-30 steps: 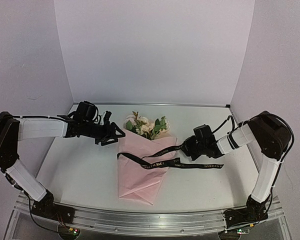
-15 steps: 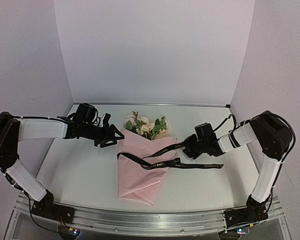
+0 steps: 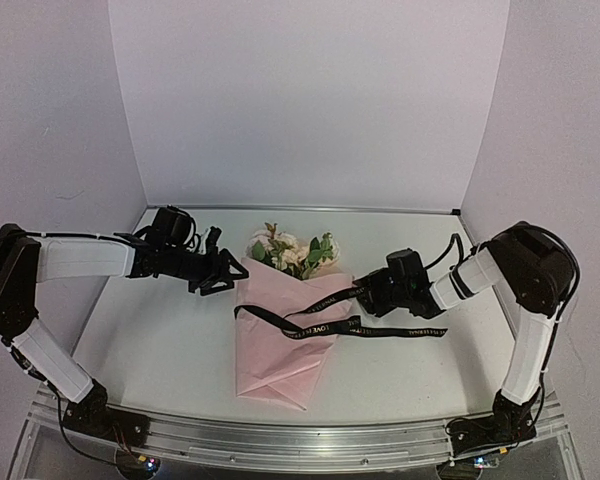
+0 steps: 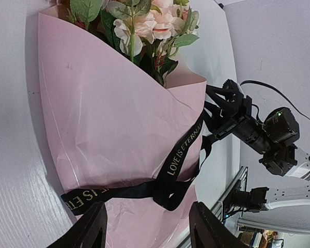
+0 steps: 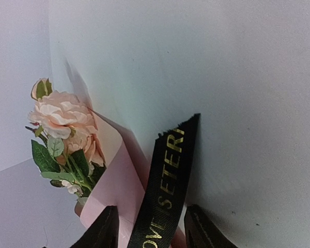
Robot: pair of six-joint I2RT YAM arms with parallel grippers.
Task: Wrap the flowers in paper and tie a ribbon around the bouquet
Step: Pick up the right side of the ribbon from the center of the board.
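The bouquet (image 3: 280, 350) lies mid-way across the bench (image 3: 160, 340), the ribbon (image 3: 320, 326) loosely crossed over it. The left jaws gape empty; the right jaws stand parted around a ribbon end. A snagging withdrawal could drag the crossing apart.

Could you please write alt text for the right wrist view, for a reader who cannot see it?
A black ribbon with gold lettering passes up between the open jaws of the right gripper. To its left are pale pink flowers with green leaves, wrapped in pink paper.

ribbon (image 4: 183, 150), gold lettering "LOVE IS ETERNAL"
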